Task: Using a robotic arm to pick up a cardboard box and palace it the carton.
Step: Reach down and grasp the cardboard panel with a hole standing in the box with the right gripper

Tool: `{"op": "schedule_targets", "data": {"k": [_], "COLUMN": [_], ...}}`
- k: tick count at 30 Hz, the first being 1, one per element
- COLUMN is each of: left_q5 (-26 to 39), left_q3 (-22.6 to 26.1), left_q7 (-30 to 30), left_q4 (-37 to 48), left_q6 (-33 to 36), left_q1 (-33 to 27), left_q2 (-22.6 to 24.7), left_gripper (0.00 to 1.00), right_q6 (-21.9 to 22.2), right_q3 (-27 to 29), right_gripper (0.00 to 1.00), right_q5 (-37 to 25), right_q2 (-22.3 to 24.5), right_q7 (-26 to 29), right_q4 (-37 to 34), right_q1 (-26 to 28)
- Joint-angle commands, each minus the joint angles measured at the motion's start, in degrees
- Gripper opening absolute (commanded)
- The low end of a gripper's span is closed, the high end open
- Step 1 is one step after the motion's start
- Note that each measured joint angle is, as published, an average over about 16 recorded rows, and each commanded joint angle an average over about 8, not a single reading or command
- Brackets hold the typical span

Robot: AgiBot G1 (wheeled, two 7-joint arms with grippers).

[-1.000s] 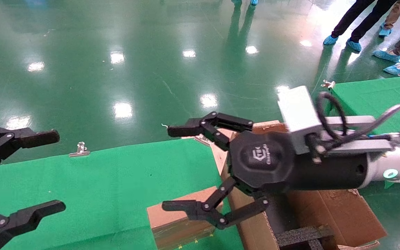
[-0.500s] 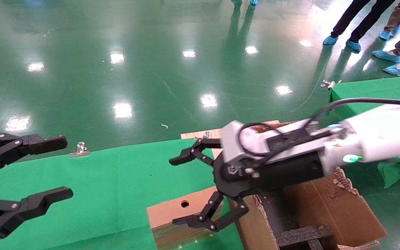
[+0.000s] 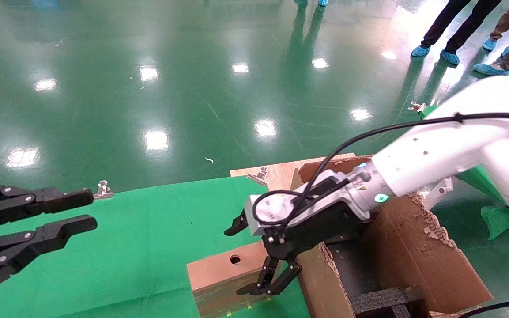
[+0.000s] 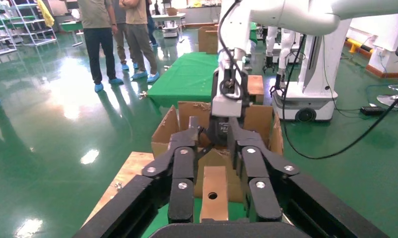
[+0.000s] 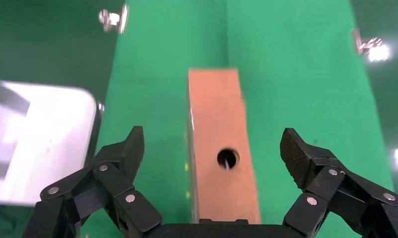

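The small brown cardboard box (image 3: 219,270) with a round hole lies on the green cloth, just left of the large torn-flapped carton (image 3: 413,256). The white robotic arm (image 3: 435,154) reaches down from the right. My right gripper (image 3: 247,258) is open and hangs just above the box, one finger on each side of it, not touching. In the right wrist view the box (image 5: 219,134) lies between the spread fingers of the right gripper (image 5: 213,148). My left gripper (image 3: 88,210) is open, narrowly, empty, at the far left. The left wrist view shows the left gripper (image 4: 213,131), the box (image 4: 214,191) and the carton (image 4: 187,111).
Black foam inserts (image 3: 382,300) lie in the carton. A green cloth (image 3: 126,247) covers the table, held by binder clips (image 3: 103,189). A wooden board (image 3: 280,174) lies beside the carton. People in blue shoe covers (image 3: 450,55) stand at the far right.
My right gripper has swung down and forward, from level over the carton to pointing down over the small box. My left gripper's fingers have drawn closer together.
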Motion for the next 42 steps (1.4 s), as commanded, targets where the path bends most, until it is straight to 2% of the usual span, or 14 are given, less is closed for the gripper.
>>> {"op": "schedule_targets", "data": {"k": [1, 14, 15, 18, 19, 20, 22, 23, 26, 28, 42], "left_q5": [0.0, 0.0, 0.0, 0.0, -0.01, -0.01, -0.01, -0.01, -0.02, -0.02, -0.02], "left_q3": [0.0, 0.0, 0.0, 0.01, 0.0, 0.0, 0.0, 0.0, 0.0, 0.0, 0.0], "left_q7": [0.0, 0.0, 0.0, 0.0, 0.0, 0.0, 0.01, 0.01, 0.01, 0.01, 0.01], "left_q4": [0.0, 0.0, 0.0, 0.0, 0.0, 0.0, 0.01, 0.01, 0.02, 0.02, 0.02], "left_q6": [0.0, 0.0, 0.0, 0.0, 0.0, -0.01, -0.01, -0.01, -0.02, -0.02, -0.02], "left_q1": [0.0, 0.0, 0.0, 0.0, 0.0, 0.0, 0.0, 0.01, 0.01, 0.01, 0.01], "left_q2": [0.0, 0.0, 0.0, 0.0, 0.0, 0.0, -0.01, -0.01, -0.01, -0.01, -0.01], "left_gripper": [0.0, 0.0, 0.04, 0.41, 0.54, 0.66, 0.91, 1.0, 1.0, 1.0, 1.0], "right_q6": [-0.03, 0.38, 0.45, 0.75, 0.83, 0.91, 1.02, 1.06, 1.12, 1.13, 1.11], "right_q3": [-2.35, -14.84, -15.49, -16.82, -17.18, -17.46, -17.82, -17.92, -18.12, -18.02, -17.6], "right_gripper": [1.0, 1.0, 1.0, 1.0, 0.94, 0.85, 0.6, 0.47, 0.1, 0.0, 0.0], "right_q5": [-1.36, -7.0, -7.22, -7.32, -7.32, -7.2, -6.83, -6.63, -6.28, -6.1, -6.51], "right_q2": [-1.38, -8.04, -8.33, -8.93, -9.1, -9.24, -9.45, -9.51, -9.63, -9.59, -9.36], "right_q7": [-1.15, -7.57, -7.92, -8.81, -9.07, -9.31, -9.66, -9.78, -9.95, -9.95, -9.71], "right_q4": [-1.91, -6.78, -6.86, -7.17, -7.32, -7.5, -7.81, -7.95, -8.25, -8.23, -7.77], "right_q1": [1.62, 8.54, 8.79, 9.21, 9.34, 9.42, 9.51, 9.53, 9.59, 9.49, 9.33]}}
